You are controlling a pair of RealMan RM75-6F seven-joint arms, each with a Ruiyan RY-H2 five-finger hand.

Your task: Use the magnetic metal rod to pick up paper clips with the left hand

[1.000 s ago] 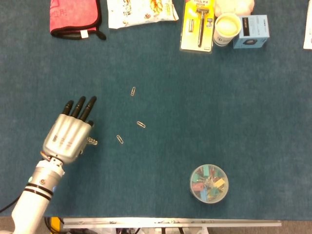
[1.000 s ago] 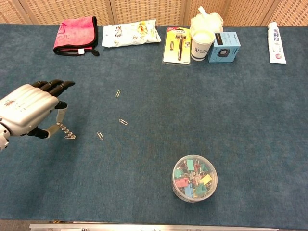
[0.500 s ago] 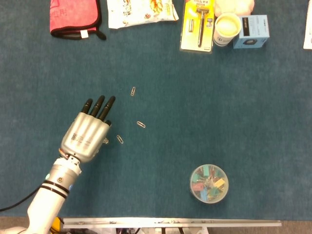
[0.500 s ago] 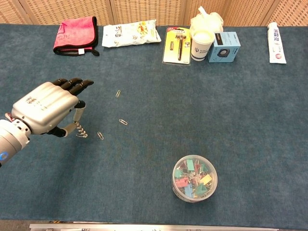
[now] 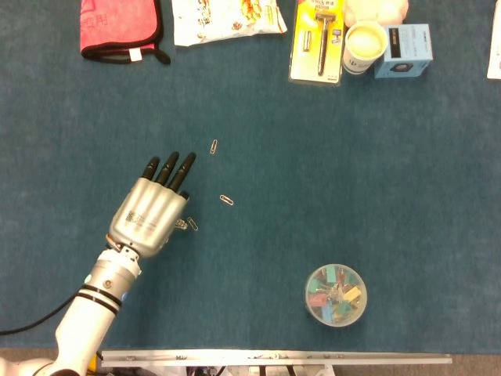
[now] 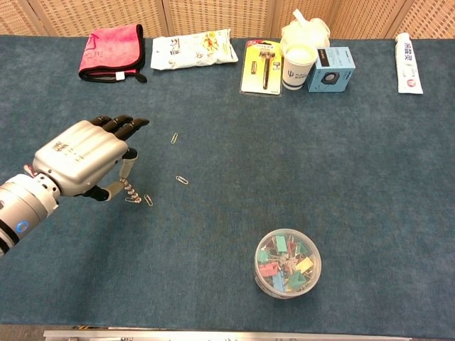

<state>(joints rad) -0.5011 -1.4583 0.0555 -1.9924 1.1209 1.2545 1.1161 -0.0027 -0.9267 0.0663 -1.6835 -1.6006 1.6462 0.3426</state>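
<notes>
Rod (image 6: 128,186) tip now nearer loose clip (image 6: 148,199).

We see three paper clips (image 6: 182,180) left of centre on the tabletop (image 6: 370,163), a tub of binder clips (image 6: 287,262) nearer, right.

A tub of binder clips (image 5: 336,295) is sitting near me; a pink cloth (image 5: 120,27), snack bag (image 5: 225,19), razor pack (image 5: 318,41), cup (image 5: 364,45) and blue box (image 5: 402,50) are lining my tabletop's (image 5: 376,172) far edge.
</notes>
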